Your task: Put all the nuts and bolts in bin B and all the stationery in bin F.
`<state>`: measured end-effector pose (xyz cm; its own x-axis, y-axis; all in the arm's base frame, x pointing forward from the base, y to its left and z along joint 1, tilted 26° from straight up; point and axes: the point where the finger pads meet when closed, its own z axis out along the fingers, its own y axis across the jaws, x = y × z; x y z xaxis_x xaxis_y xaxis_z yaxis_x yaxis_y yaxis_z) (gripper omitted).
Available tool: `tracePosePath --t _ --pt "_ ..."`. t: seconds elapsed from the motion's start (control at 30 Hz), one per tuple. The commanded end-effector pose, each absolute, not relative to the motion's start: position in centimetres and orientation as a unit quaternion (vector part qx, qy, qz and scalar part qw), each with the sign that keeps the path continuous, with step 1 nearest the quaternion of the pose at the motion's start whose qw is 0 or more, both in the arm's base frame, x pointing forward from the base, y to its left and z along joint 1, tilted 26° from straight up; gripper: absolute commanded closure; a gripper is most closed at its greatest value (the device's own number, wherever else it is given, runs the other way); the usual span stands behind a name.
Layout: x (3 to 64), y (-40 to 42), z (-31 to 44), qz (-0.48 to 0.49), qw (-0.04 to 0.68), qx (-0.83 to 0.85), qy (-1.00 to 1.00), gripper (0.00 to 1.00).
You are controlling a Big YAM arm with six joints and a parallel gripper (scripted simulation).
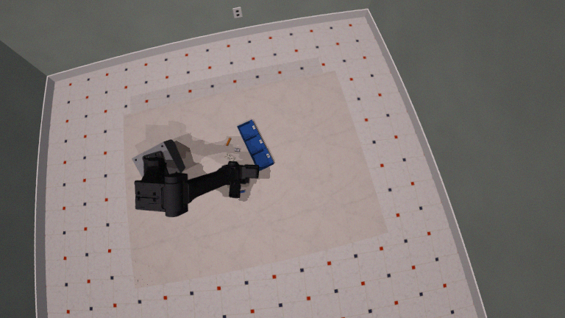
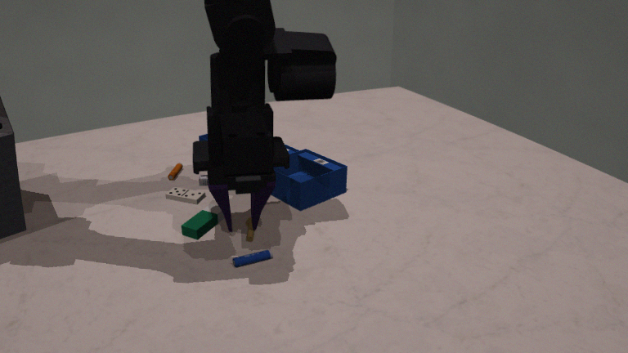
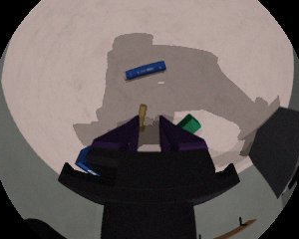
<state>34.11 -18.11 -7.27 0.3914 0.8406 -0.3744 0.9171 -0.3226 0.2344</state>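
My gripper (image 2: 241, 226) is lowered to the table top with its purple fingers partly open and not closed on anything. A small brass bolt (image 2: 249, 230) lies on the table at the fingertips, close to the right finger. In the wrist view the bolt (image 3: 142, 118) runs forward from the gap between the fingers. A blue pen-like stick (image 2: 251, 257) lies in front of the gripper. A green block (image 2: 199, 224) lies just to its left. The blue row of three bins (image 2: 310, 178) stands behind the gripper, and its labels are too small to read.
A white domino (image 2: 186, 194), an orange cylinder (image 2: 175, 171) and a small silver piece (image 1: 237, 149) lie left of the bins. The dark arm base (image 1: 160, 189) and a grey box (image 1: 174, 154) stand at the table's left side.
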Motion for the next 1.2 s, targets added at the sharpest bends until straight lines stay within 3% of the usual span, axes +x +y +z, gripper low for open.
tracePosePath --t 0.0,1.17 --pt "36.1 -17.8 -6.9 -0.082 0.218 0.798 0.556 0.74" --pt "34.8 -18.8 -7.7 -0.088 0.212 0.804 0.548 0.74"
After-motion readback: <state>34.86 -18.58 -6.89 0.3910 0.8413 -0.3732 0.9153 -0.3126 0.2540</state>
